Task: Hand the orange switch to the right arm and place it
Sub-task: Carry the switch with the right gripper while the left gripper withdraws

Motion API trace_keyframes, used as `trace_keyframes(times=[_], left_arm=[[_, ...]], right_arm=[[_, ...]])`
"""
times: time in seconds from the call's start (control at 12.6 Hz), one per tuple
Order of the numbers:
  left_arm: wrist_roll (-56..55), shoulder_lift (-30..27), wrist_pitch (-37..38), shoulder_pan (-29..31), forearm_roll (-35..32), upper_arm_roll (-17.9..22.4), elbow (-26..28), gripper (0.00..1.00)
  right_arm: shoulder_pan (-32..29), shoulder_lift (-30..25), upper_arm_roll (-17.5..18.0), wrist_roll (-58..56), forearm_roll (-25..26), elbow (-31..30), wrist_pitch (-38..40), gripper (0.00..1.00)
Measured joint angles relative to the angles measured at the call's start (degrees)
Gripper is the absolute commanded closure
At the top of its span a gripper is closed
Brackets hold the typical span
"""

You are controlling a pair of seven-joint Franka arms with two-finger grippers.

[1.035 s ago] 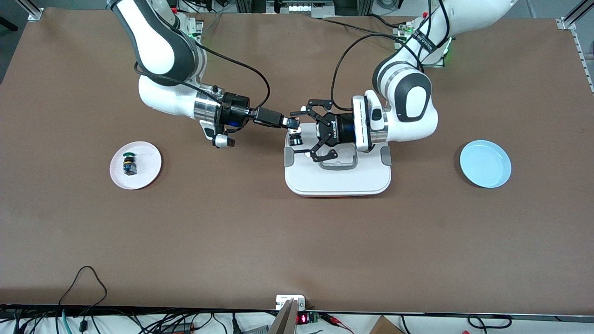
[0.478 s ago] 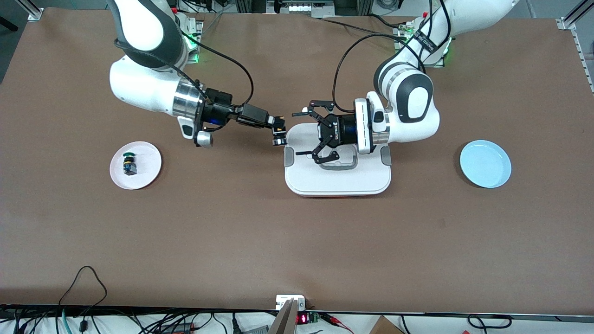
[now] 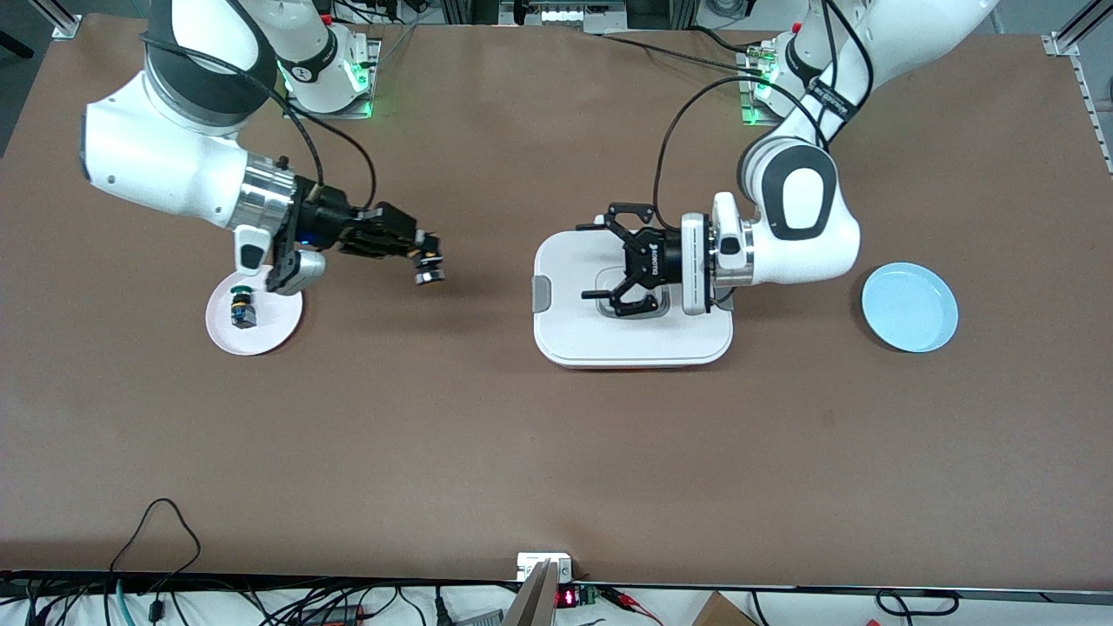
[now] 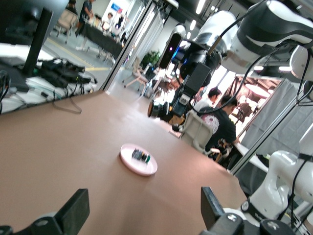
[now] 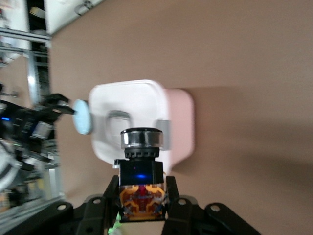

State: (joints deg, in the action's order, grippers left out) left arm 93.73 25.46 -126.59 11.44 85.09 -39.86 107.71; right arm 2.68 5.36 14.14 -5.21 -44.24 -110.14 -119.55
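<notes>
Right gripper, fingers pinched on the orange switch, hangs near the pink plate; it should lower gently beside the green switch. Left gripper backs away, spread empty.

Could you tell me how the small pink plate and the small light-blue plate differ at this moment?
The round pink plate lies toward the right arm's end of the table; the round light-blue plate lies toward the left arm's end. The pink plate carries a small green-capped switch; the blue plate carries nothing. The right arm's wrist overhangs the pink plate's edge; nothing is over the blue plate. Both are similar-sized plates lying flat.
</notes>
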Motion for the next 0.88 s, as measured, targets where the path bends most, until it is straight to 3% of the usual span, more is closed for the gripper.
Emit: trace_keyframes(times=[0.24,0.48,0.64,0.88], left_arm=[[-9.5,0.0,1.2,1.4,-9.3,0.0,0.0,0.0],[-21.5,-0.2,1.4,2.0,-19.9,0.0,-0.4,0.0],[-30.9,-0.5,2.7,2.2,-28.5,0.0,-0.8,0.0],[-47.1,-2.0,7.3,3.3,-40.1,0.0,-2.3,0.0]], right_arm=[[-0.3,-0.3,-2.8,0.0,17.9,-0.2,1.8,0.98],[-0.3,-0.7,-4.7,0.0,32.2,-1.6,2.0,0.97],[-0.3,-1.1,-6.5,0.2,38.7,-2.9,2.1,0.97],[-0.3,-1.3,-9.6,0.2,43.3,-7.0,-0.2,0.97]])
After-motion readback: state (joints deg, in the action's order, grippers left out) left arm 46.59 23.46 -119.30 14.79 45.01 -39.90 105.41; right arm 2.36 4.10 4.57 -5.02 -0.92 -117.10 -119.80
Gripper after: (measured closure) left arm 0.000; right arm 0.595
